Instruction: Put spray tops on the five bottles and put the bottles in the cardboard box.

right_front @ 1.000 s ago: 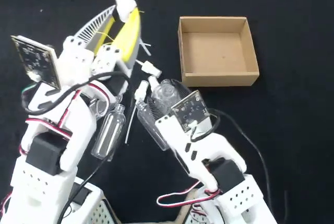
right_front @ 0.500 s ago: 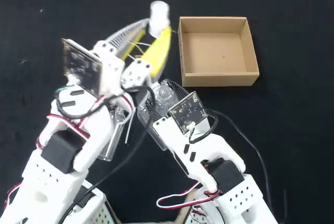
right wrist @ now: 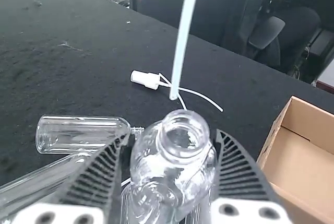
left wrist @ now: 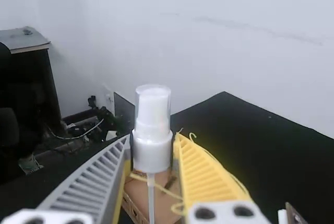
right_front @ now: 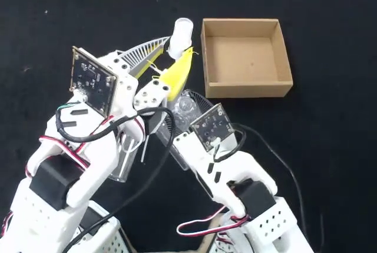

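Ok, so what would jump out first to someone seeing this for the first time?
The left gripper holds a white spray top upright in the air, its thin tube hanging just above the open mouth of a clear bottle clamped in the right gripper. Close by on the black table sits the open cardboard box. A spare bottle and a loose spray top lie near the held bottle.

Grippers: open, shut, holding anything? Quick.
Left gripper: shut on a spray top.
Right gripper: shut on an uncapped bottle.
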Action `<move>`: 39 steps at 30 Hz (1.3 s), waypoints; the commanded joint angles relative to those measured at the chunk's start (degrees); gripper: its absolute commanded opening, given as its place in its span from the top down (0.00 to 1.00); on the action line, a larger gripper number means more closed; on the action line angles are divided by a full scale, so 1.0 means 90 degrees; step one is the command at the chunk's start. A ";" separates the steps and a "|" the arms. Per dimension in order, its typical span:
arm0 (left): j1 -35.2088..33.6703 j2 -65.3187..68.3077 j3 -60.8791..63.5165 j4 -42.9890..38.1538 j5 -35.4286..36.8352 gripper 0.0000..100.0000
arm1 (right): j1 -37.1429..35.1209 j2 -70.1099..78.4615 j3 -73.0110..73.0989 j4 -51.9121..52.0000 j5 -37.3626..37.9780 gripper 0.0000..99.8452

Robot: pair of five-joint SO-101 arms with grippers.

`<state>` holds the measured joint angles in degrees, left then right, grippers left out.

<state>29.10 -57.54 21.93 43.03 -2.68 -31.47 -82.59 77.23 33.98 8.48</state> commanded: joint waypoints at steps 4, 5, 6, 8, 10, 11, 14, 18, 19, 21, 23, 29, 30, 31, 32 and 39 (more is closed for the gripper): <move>0.0083 -0.0195 -0.0493 0.0029 0.0654 0.93 | -0.0059 -0.0005 -0.0230 -0.0186 -0.0029 0.85; 0.0083 -0.0195 -0.0493 0.0029 0.0654 0.93 | -0.0059 -0.0005 -0.0230 -0.0186 -0.0029 0.85; 0.0083 -0.0166 -0.0484 0.0029 0.0664 0.93 | -0.0049 -0.0005 -0.0230 -0.0186 -0.0029 0.85; 0.0200 -0.0117 -0.0474 0.0029 0.0664 0.93 | -0.0039 -0.0005 -0.0230 -0.0176 -0.0029 0.85; 0.0425 -0.0117 -0.0435 0.0029 0.0664 0.93 | -0.0039 -0.0005 -0.0230 -0.0166 -0.0029 0.85; 0.0503 -0.0147 -0.0435 0.0049 0.0654 0.93 | -0.0039 -0.0005 -0.0230 -0.0166 -0.0029 0.85; 0.0562 -0.0117 -0.0425 0.0068 0.0654 0.93 | -0.0039 -0.0005 -0.0230 -0.0156 -0.0029 0.85; 0.0532 -0.0117 -0.0288 -0.0029 0.0361 0.93 | -0.0039 -0.0005 -0.0230 -0.0156 -0.0029 0.85; 0.0532 -0.0117 -0.0278 -0.0029 0.0186 0.93 | -0.0039 -0.0005 -0.0230 -0.0156 -0.0029 0.85; 0.0532 -0.0117 -0.0259 -0.0039 -0.0049 0.93 | -0.0039 -0.0005 -0.0230 -0.0156 -0.0029 0.85; 0.0532 -0.0117 -0.0230 -0.0059 -0.0137 0.93 | -0.0039 -0.0005 -0.0230 -0.0156 -0.0029 0.85; 0.0542 -0.0117 -0.0220 -0.0059 -0.0117 0.93 | -0.0039 -0.0005 -0.0230 -0.0156 -0.0029 0.85; 0.0542 -0.0117 -0.0220 -0.0059 -0.0117 0.93 | -0.0039 -0.0005 -0.0230 -0.0156 -0.0029 0.85; 0.0542 -0.0117 -0.0220 -0.0059 -0.0107 0.93 | -0.0039 -0.0005 -0.0230 -0.0156 -0.0029 0.85; 0.0542 -0.0117 -0.0220 -0.0059 -0.0107 0.93 | -0.0039 -0.0005 -0.0230 -0.0156 -0.0029 0.85; 0.0552 -0.0107 -0.0083 -0.0078 -0.0127 0.93 | -0.0039 -0.0005 -0.0230 -0.0156 -0.0029 0.85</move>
<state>33.32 -58.33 21.32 43.56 -3.21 -31.47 -82.59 77.23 33.98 8.48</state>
